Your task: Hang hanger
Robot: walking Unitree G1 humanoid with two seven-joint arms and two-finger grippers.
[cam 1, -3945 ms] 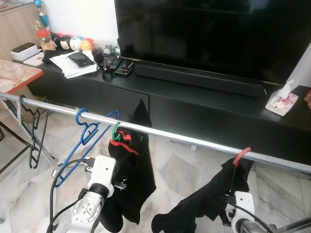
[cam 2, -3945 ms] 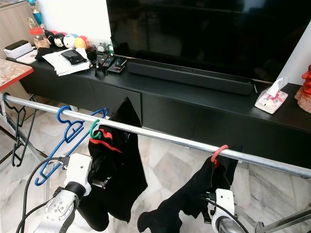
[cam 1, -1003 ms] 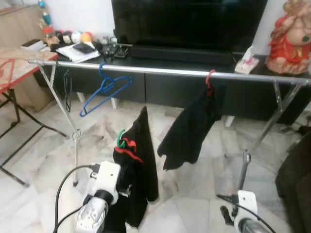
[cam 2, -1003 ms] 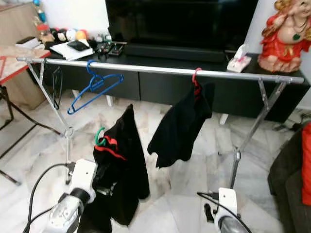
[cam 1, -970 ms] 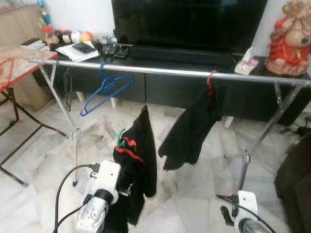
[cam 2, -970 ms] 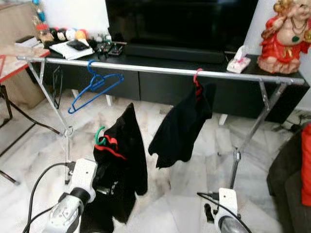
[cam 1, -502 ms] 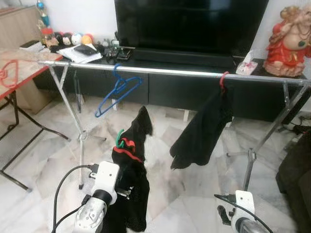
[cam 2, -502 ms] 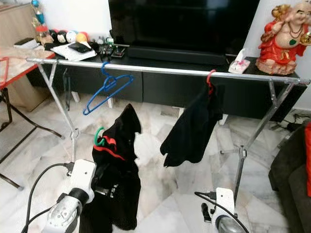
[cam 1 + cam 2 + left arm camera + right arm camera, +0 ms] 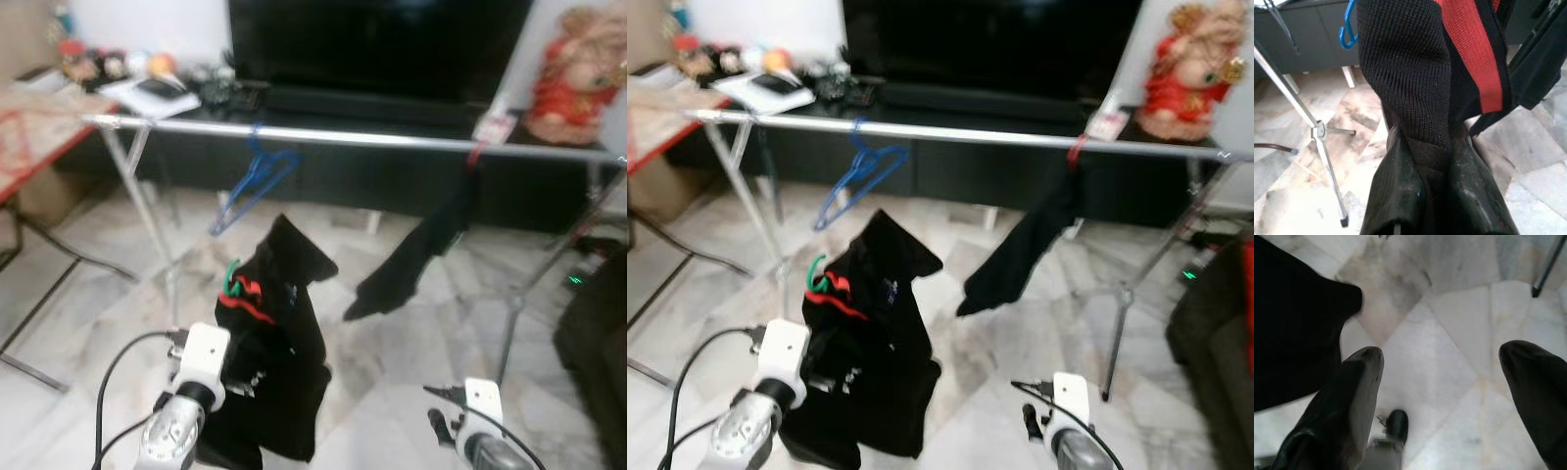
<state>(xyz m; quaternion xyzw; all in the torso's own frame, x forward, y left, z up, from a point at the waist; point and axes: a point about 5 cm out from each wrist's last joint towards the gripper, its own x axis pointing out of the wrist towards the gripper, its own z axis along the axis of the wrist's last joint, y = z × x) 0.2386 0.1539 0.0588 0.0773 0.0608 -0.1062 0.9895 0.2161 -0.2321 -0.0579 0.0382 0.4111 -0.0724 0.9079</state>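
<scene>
My left gripper [image 9: 1430, 139] is shut on a black knit garment with a red stripe [image 9: 279, 333] that sits on a green hanger [image 9: 231, 277]. I hold it low, well in front of and below the silver rail [image 9: 372, 140]. A bare blue hanger [image 9: 255, 178] hangs on the rail left of centre. A red hanger [image 9: 477, 154] farther right carries a black garment [image 9: 421, 257]. My right gripper [image 9: 1442, 362] is open above the marble floor, holding nothing.
Behind the rail stand a black TV cabinet [image 9: 392, 176] and a TV [image 9: 382, 44], with a red statue [image 9: 563, 78] on the right. The rack's legs [image 9: 157, 230] splay at both ends. A red-edged table [image 9: 34, 127] is on the left and dark furniture [image 9: 598, 343] on the right.
The view has pulled back from the rail and is blurred now. The green hanger's garment, at the rail 3.9 s ago, hangs below it in my left gripper and has swung outward.
</scene>
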